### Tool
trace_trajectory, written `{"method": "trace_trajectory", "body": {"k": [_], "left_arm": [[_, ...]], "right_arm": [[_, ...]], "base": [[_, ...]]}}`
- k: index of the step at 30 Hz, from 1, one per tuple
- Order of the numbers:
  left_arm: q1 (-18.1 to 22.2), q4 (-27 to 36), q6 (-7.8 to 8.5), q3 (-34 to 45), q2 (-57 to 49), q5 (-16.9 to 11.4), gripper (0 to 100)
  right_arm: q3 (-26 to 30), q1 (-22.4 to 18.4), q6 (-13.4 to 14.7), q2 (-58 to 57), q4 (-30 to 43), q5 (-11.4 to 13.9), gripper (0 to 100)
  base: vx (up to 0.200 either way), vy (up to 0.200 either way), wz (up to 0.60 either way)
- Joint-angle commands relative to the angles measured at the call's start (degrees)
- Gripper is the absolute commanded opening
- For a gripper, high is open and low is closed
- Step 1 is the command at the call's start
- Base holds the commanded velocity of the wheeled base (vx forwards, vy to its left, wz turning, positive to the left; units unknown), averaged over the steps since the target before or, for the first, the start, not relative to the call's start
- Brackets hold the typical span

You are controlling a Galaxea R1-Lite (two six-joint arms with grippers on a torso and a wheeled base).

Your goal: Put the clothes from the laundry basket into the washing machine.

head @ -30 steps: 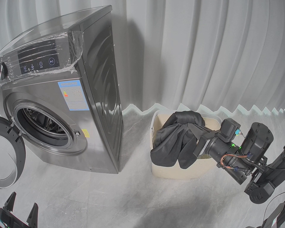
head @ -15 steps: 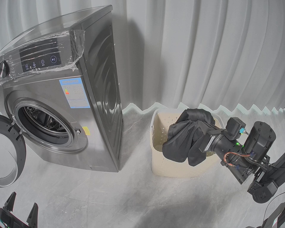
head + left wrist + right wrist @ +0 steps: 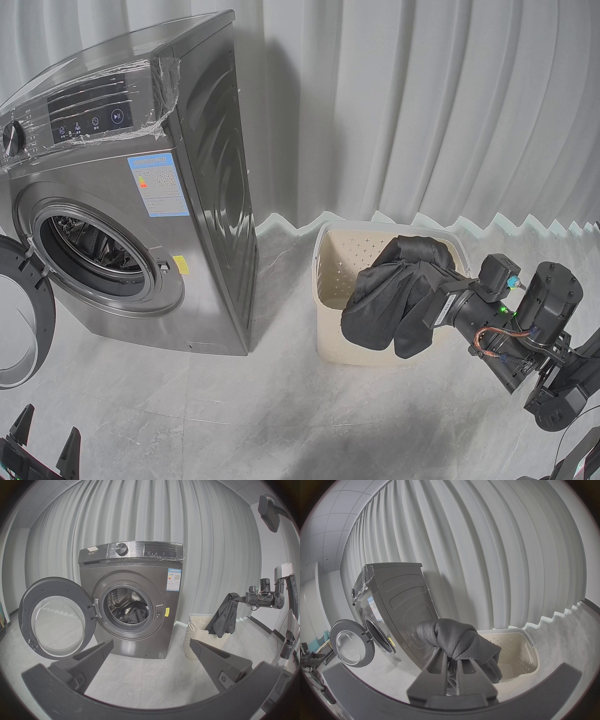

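A dark grey garment (image 3: 394,290) hangs over the cream laundry basket (image 3: 334,256), pinched by my right gripper (image 3: 431,275), which is shut on it. The right wrist view has the cloth (image 3: 457,639) bunched between the closed fingers (image 3: 437,670), with the basket (image 3: 518,648) behind. The grey washing machine (image 3: 125,206) stands to the left with its round door (image 3: 19,312) swung open; a dark garment (image 3: 132,614) lies inside the drum. My left gripper (image 3: 44,437) sits low at the near left, open and holding nothing, its fingers (image 3: 90,658) spread wide.
White pleated curtains (image 3: 406,106) close off the back. Grey tiled floor (image 3: 262,406) lies bare between machine and basket. The open door juts out toward the left arm.
My right gripper has moved the dark garment a little to the right, but it still drapes over the basket's front wall. The head view has shifted slightly.
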Motion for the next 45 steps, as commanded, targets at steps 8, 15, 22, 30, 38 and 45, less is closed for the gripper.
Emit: {"method": "trace_trajectory", "body": {"k": [8,15,22,30,38,45], "left_arm": [[-0.04,0.08,-0.10,0.84,-0.93,0.01,100],[-0.04,0.08,-0.10,0.84,-0.93,0.01,100],[-0.04,0.08,-0.10,0.84,-0.93,0.01,100],[-0.04,-0.01,-0.02,0.84,-0.93,0.01,100],[-0.04,-0.01,-0.10,0.84,-0.93,0.01,100],[-0.04,-0.01,-0.02,0.84,-0.93,0.01,100]], "right_arm": [[0.56,0.78,0.39,0.00,-0.15,0.10,0],[0.56,1.04,0.48,0.17,-0.59,0.10,0],[0.47,1.83,0.56,0.00,-0.77,0.18,0],[0.65,2.71,0.83,0.26,-0.86,0.18,0],[0.73,2.71,1.18,0.17,-0.86,0.18,0],[0.82,2.62,1.18,0.08,-0.86,0.18,0]], "base": [[0.000,0.200,0.00],[0.000,0.200,0.00],[0.000,0.200,0.00],[0.000,0.050,0.00],[-0.125,0.000,0.00],[-0.200,0.000,0.00]]}}
